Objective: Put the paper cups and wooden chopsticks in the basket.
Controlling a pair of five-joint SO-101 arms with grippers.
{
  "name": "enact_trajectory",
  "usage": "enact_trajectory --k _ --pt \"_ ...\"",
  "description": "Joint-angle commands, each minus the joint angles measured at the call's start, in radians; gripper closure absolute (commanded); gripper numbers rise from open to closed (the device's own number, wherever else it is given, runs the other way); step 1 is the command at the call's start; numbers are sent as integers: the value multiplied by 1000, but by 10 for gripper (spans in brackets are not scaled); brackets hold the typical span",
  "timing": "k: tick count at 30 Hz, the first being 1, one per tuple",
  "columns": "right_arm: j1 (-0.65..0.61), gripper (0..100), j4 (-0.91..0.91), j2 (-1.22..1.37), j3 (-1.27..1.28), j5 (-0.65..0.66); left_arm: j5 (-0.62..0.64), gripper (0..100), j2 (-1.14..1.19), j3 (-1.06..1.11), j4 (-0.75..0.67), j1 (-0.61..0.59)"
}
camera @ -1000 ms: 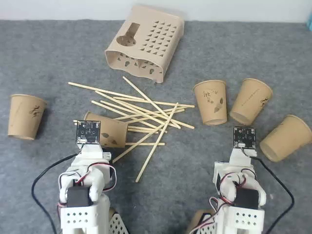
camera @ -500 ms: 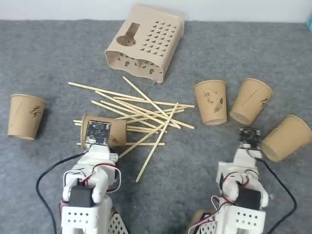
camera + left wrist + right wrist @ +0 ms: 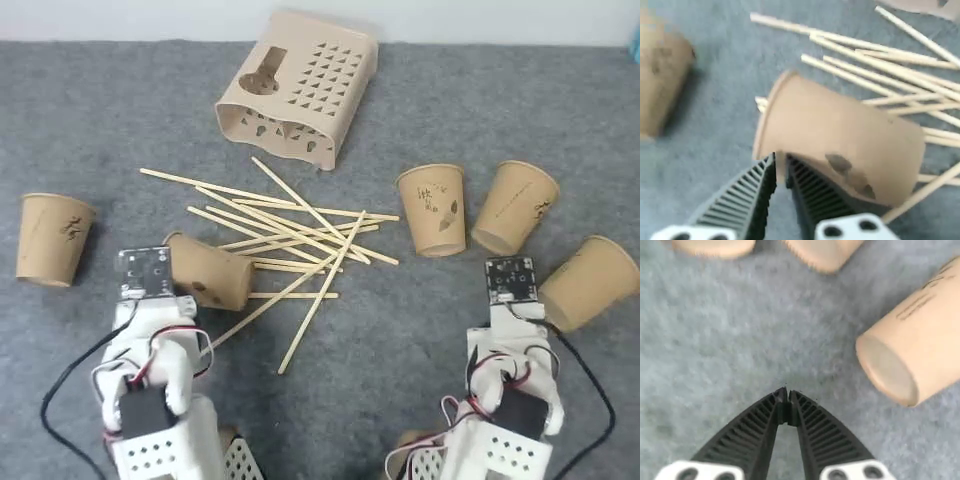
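**Five cups, one basket, a scatter of sticks**

Five paper cups lie on their sides on the grey counter (image 3: 500,110). All are plain tan card with a small dark printed mark on the wall. The far-left cup (image 3: 55,238) lies alone, well apart from the rest. The tipped cup (image 3: 210,272) rests on the near end of the wooden chopsticks (image 3: 290,225). Three more sit to the right: the inner cup (image 3: 432,210), the middle cup (image 3: 515,207) just beside it, and the outer cup (image 3: 585,283) nearer the arms.

The chopsticks are pale, thin and straight. They are fanned and crossed over one another in a loose pile between the cups, roughly a dozen; the overlaps prevent an exact count.

One basket (image 3: 300,85) lies tipped on its side beyond the pile. It is beige plastic with triangular holes in its wall, and nothing shows inside it.

The left gripper (image 3: 780,160) has its jaws drawn to a narrow slit at the rim of the tipped cup, with a sliver of the cup's wall between them. The right gripper (image 3: 787,392) has its jaws closed tip to tip over bare counter, near the base of the outer cup but not touching it.
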Motion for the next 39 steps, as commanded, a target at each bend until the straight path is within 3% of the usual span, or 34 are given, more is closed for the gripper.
enact_trajectory --k 1,8,13,20,29,33,39 --pt "-30 989 -36 -12 -74 -34 -2 896 -15 -189 57 -29" --pt "-33 920 -124 -4 -87 -161 58 889 141 -470 123 -28" --pt "-33 923 -124 -2 -84 -166 140 885 589 -765 132 -3" --pt "8 920 -147 -2 -35 -164 381 884 1181 -1167 239 180" --pt "33 876 -150 -1 -29 -164 546 848 1685 -1498 175 338" --pt "30 872 -153 -1 -28 -164 637 757 1820 -1647 149 350" --pt "30 872 -185 -1 -11 -161 740 746 2005 -1850 66 344"
